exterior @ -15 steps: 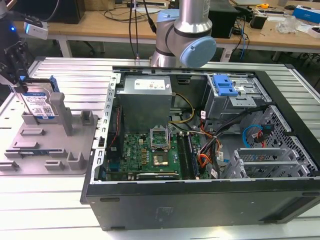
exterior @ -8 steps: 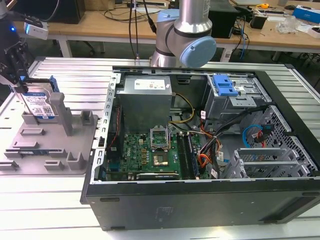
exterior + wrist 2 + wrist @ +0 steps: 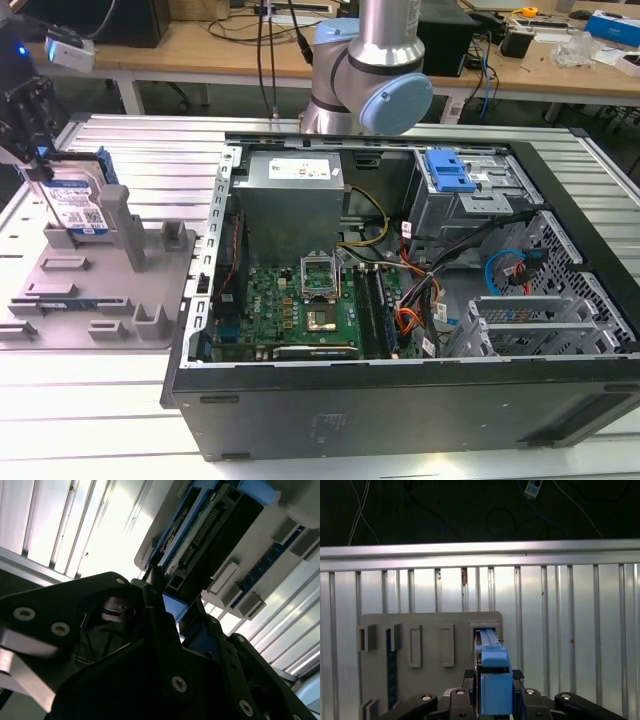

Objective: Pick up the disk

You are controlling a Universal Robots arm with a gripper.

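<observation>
Claw pinching top edge of disk, upright on edge in grey holder at 9 o'clock of open computer case. Open bench slats beyond holder's rim.

Both wrist views: close over holder

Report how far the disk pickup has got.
Done: the gripper has closed on the disk, jaws on its top edge, blue rail between them in the first wrist view. Left: the disk stands upright in the grey holder, apparently not lifted clear.
</observation>
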